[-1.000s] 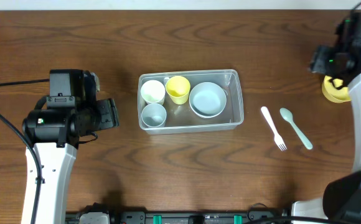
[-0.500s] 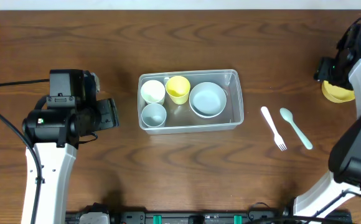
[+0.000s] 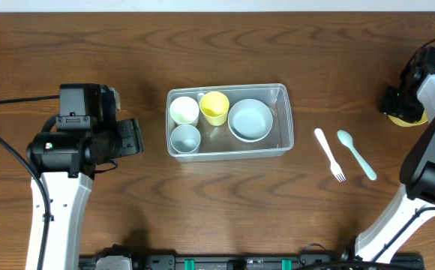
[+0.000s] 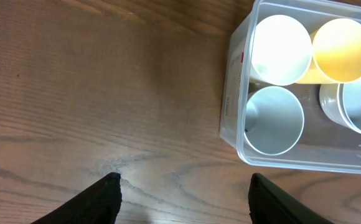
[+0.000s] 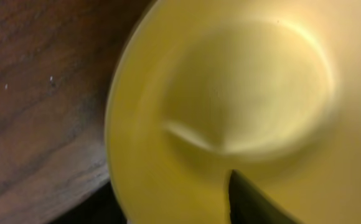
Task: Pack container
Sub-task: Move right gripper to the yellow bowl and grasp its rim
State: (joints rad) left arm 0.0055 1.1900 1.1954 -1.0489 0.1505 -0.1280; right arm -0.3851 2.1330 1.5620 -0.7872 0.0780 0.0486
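Container (image 3: 280, 136) is seen mid-frame on bench (image 3: 127, 45), cups (image 3: 184, 110) & pale bowl (image 3: 250, 120) inside. Left end effector (image 4: 187, 202) is held released, empty, frame left. Right end effector (image 3: 397, 103) is set at yellow bowl (image 5: 243, 93), far right; grip can't be told.

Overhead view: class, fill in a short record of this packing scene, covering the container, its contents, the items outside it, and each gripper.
container: clear tub
inside: white cup, yellow cup, pale blue cup, pale bowl
outside: white fork, pale green spoon, yellow bowl, all right of the container
left gripper: open, empty, left of the container
right gripper: at the yellow bowl; grip unclear
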